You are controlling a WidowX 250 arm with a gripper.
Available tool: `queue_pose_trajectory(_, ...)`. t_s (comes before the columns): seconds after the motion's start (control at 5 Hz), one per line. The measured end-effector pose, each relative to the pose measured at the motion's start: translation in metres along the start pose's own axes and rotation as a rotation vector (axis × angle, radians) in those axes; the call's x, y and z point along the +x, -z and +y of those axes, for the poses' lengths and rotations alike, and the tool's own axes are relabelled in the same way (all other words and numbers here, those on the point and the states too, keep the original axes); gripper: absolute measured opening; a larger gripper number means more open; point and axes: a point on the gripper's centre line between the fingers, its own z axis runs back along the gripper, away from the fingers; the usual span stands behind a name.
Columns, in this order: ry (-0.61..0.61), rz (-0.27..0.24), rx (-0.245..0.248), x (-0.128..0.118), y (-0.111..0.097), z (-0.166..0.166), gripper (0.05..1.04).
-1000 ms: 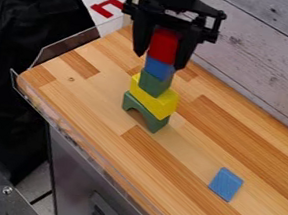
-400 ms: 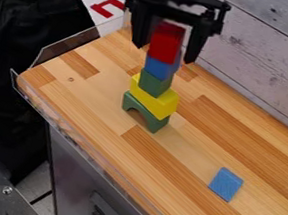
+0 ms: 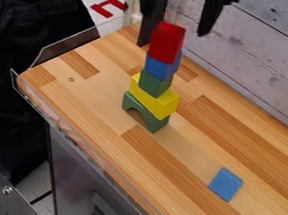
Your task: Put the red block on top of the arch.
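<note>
The red block (image 3: pixel 166 43) stands upright at the summit of a slim tower on a wooden desk (image 3: pixel 191 172), its long axis running roughly up and down, in line with the stack, as a black gripper (image 3: pixel 173 39) hangs above and around it at the top of the camera view. The gripper is spread wide and holds nothing; the block lies below its body, within the span of the two fingers as the camera sees them. One finger comes down at the picture's left of the block, its tip beside the block's side, while the other ends higher, to the upper right and apart from it. Whether the nearer-looking finger touches the block, or passes behind it, cannot be told from this angle. Beneath the red block, in order, sit a blue block (image 3: pixel 159 68), a green block (image 3: pixel 155 84), a yellow block (image 3: pixel 153 98) and the green arch (image 3: pixel 145 114), so the placement appears complete, though with other pieces in between. The next move likely calls for withdrawing the gripper upward along the block's long axis, fingers kept apart; a sideways drift could bring the left-hand finger against the block and topple the column.
</note>
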Motion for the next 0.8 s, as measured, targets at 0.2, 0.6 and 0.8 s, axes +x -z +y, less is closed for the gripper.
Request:
queue_pose_trajectory(0.2, 0.133, 0.005, 0.005, -0.019, -0.003, -0.035, 1.001)
queue_pose_trajectory(0.6, 0.251, 0.037, -0.002, -0.051, 0.010, -0.083, 1.001)
queue_pose_trajectory(0.8, 0.223, 0.042, -0.013, -0.056, 0.030, -0.089, 1.001)
